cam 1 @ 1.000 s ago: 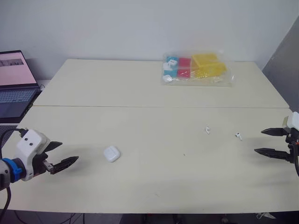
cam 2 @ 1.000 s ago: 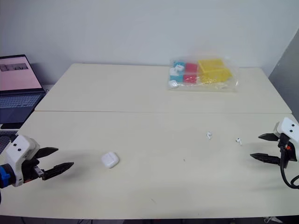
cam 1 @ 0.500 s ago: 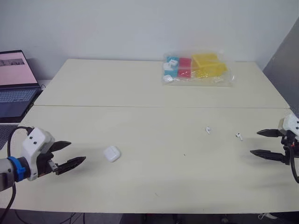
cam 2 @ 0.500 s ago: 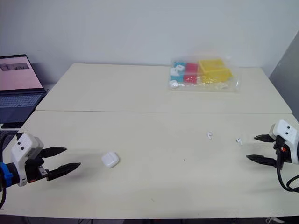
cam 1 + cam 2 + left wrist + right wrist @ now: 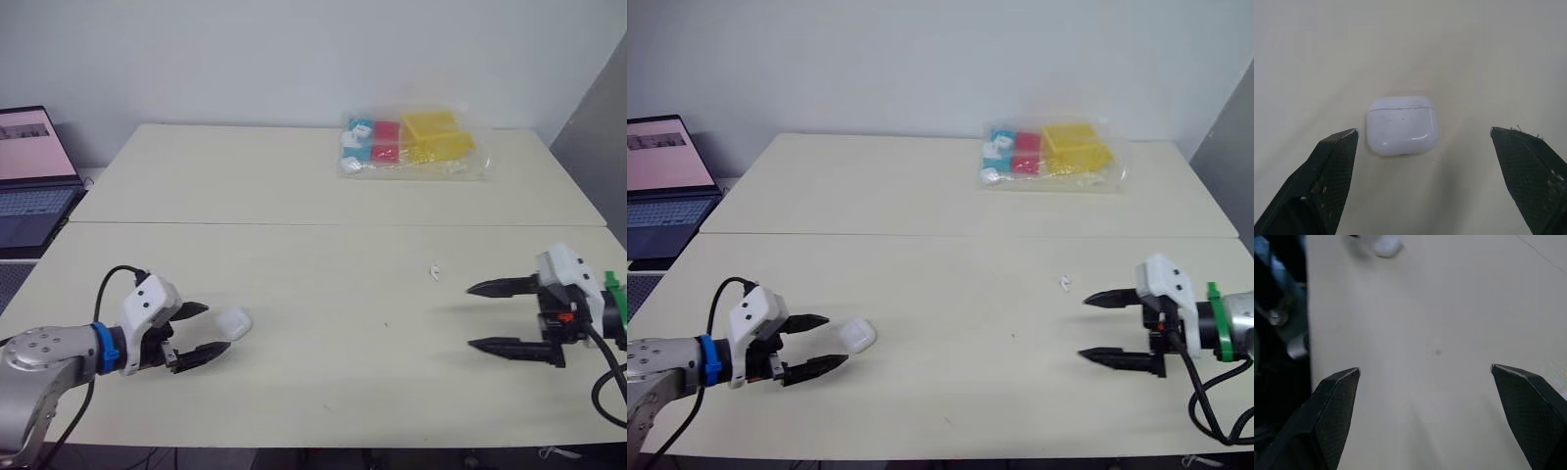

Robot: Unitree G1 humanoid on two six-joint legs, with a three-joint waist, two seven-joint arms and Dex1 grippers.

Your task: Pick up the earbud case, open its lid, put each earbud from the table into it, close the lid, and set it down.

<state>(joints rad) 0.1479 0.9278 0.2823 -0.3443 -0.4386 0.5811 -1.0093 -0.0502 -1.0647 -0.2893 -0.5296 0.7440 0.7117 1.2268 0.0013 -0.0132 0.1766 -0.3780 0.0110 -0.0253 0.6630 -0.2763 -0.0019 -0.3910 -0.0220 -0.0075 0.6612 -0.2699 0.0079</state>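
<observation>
- Earbud case [image 5: 1402, 125]: rigid, glossy, probably light and slippery; pinch its two side faces.
- Left gripper [image 5: 217, 327] just beside the case, fingers spread; right gripper [image 5: 471, 315] spread too.

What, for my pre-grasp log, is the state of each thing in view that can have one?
earbud case: lid shut, lying on the table, untouched.
left tool: open, aimed at the case.
right tool: open, holding nothing.
earbud: loose on the table, outside the case.
laptop: lid up, screen lit.
</observation>
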